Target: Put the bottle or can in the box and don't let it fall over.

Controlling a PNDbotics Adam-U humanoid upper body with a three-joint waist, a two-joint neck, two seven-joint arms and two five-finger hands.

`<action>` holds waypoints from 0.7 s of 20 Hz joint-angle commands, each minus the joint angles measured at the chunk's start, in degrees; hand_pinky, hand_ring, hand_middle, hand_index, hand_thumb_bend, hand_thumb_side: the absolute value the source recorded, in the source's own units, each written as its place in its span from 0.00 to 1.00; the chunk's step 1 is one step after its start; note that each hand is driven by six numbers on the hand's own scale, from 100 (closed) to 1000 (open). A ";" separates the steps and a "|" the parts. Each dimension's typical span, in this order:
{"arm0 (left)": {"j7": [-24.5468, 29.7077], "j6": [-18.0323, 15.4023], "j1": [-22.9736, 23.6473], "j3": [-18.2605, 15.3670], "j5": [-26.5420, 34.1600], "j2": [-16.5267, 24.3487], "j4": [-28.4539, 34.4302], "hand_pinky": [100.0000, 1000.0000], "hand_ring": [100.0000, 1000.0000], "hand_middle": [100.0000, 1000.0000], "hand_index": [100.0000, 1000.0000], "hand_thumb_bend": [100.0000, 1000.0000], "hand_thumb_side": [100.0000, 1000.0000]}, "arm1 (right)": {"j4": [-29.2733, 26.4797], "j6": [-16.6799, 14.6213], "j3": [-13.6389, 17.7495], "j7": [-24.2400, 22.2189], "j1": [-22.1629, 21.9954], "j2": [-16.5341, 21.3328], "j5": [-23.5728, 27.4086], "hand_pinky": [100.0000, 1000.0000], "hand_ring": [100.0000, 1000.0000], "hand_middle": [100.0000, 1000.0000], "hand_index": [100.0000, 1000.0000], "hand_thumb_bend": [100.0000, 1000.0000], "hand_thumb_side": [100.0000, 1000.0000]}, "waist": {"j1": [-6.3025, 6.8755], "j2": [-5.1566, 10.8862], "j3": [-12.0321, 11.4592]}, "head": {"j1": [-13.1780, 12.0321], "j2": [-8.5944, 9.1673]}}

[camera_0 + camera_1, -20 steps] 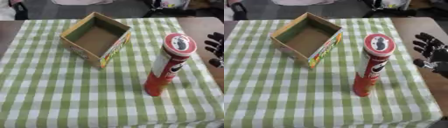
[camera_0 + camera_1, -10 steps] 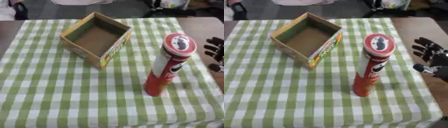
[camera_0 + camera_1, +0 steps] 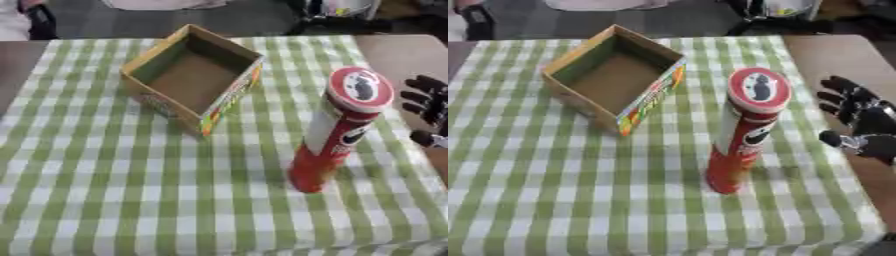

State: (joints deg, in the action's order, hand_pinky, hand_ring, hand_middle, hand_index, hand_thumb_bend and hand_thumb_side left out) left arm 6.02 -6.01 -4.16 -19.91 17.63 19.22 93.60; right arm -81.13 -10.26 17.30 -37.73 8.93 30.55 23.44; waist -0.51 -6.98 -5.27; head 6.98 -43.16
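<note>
Robot's right hand (image 3: pixel 861 122) hangs at the right edge of the table, fingers spread and relaxed and holding nothing, near the can but apart from it. Just to its left the tall red can (image 3: pixel 743 132) stands upright on the green-and-white checked cloth (image 3: pixel 553 190), its round lid facing up. Farther away and to the left sits the open cardboard box (image 3: pixel 614 75), turned at an angle, with nothing visible inside and well apart from the can.
</note>
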 commanded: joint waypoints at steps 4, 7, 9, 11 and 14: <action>0.18 0.04 -0.42 0.03 -0.17 1.33 0.71 1.00 1.00 1.00 0.77 0.11 0.73 | -2.06 0.64 -0.72 -0.76 0.10 1.18 -0.23 1.00 1.00 1.00 1.00 0.58 0.00 | 0.04 0.75 -0.02 | 0.13 0.28; 0.20 0.09 -0.43 0.02 -0.16 1.26 0.70 1.00 1.00 1.00 0.77 0.11 0.73 | -2.44 0.98 -1.31 -1.75 0.03 1.14 0.00 1.00 1.00 1.00 1.00 0.58 0.00 | 0.04 0.71 -0.01 | 0.22 0.22; 0.22 0.11 -0.47 0.04 -0.15 1.25 0.71 1.00 1.00 1.00 0.77 0.11 0.73 | -2.70 1.29 -1.75 -2.45 0.01 1.00 0.26 1.00 1.00 1.00 1.00 0.57 0.00 | 0.04 0.70 -0.05 | 0.26 0.23; 0.20 0.09 -0.51 0.02 -0.12 1.28 0.73 1.00 1.00 1.00 0.77 0.11 0.73 | -3.05 1.57 -2.03 -3.05 -0.03 0.91 0.56 1.00 1.00 1.00 1.00 0.57 0.00 | 0.05 0.69 -0.08 | 0.29 0.28; 0.19 0.08 -0.54 0.01 -0.10 1.29 0.75 1.00 1.00 1.00 0.77 0.11 0.73 | -3.62 1.88 -2.54 -3.90 -0.17 0.93 0.99 1.00 1.00 1.00 1.00 0.57 0.00 | 0.03 0.70 -0.11 | 0.33 0.27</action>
State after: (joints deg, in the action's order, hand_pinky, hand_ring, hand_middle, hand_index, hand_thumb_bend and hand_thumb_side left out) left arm 6.13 -5.90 -4.17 -19.68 17.63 19.22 93.60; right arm -83.30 -8.38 14.68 -41.13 8.46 30.35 23.95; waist -0.51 -6.98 -5.34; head 7.20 -43.16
